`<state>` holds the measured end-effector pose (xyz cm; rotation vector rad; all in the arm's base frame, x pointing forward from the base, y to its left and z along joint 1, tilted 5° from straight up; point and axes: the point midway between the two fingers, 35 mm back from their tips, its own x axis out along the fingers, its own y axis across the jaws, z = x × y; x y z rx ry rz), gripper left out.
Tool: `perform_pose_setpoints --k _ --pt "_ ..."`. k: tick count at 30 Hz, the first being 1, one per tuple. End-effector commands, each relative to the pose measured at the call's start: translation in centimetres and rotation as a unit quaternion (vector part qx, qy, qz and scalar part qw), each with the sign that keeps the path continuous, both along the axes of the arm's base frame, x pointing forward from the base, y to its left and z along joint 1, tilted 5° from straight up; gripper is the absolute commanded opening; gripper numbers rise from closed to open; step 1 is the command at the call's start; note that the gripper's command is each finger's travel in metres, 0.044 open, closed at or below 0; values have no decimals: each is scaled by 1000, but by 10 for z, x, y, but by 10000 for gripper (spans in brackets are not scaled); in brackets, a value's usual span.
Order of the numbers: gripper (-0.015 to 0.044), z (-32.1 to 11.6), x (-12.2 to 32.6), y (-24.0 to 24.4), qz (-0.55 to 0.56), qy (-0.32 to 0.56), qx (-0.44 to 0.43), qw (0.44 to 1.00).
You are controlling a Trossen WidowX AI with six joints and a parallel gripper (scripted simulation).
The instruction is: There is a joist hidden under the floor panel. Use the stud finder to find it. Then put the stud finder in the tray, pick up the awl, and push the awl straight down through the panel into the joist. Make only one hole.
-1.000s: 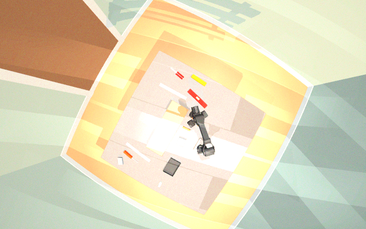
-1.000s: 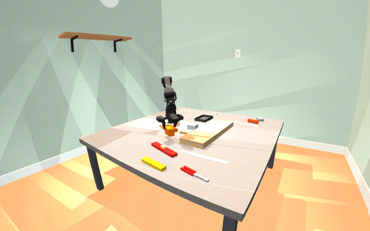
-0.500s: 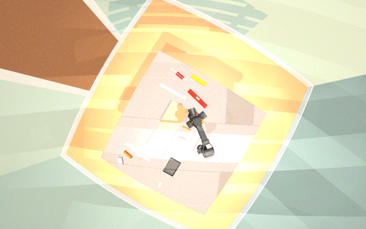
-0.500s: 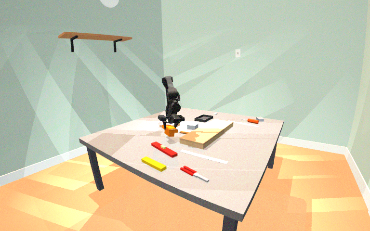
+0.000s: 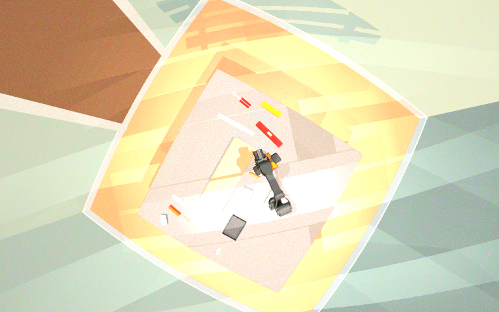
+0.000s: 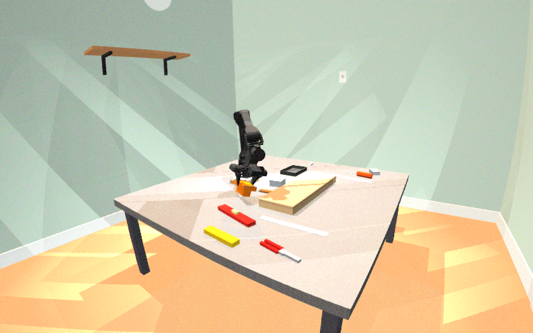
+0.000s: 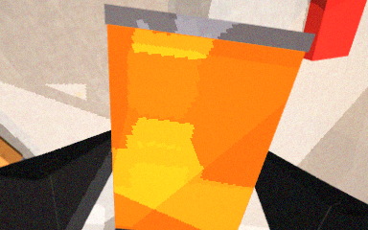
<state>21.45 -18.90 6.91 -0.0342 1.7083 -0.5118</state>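
My gripper (image 5: 269, 164) (image 6: 246, 184) (image 7: 187, 145) is shut on the orange stud finder (image 5: 273, 165) (image 6: 243, 191) (image 7: 192, 96), which has a grey strip along one end. It holds it a little above the table, beside the panel and off it. The pale wooden floor panel (image 5: 223, 167) (image 6: 310, 189) lies to the left of the gripper in the top view. The thin awl (image 5: 253, 174) (image 6: 264, 191) with a yellow-orange handle lies between gripper and panel. The dark tray (image 5: 229, 236) (image 6: 291, 173) looks empty. The joist is hidden.
A red level (image 5: 262, 127) (image 6: 243, 220) (image 7: 333, 29) lies close beyond the gripper. A yellow bar (image 5: 271, 109) (image 6: 221, 236) and red-handled tool (image 5: 241, 98) (image 6: 273, 245) lie farther off. A grey-white block (image 6: 277, 182) stands beside the panel. An orange-handled screwdriver (image 5: 175, 210) (image 6: 364, 174) lies beyond the panel.
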Motion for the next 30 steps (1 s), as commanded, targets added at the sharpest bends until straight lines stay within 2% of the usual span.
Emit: perform_pose_setpoints --k 1,30 --pt "0 2 1 0 0 2 -20 1000" --pt "0 -1 3 6 4 35 -139 990"
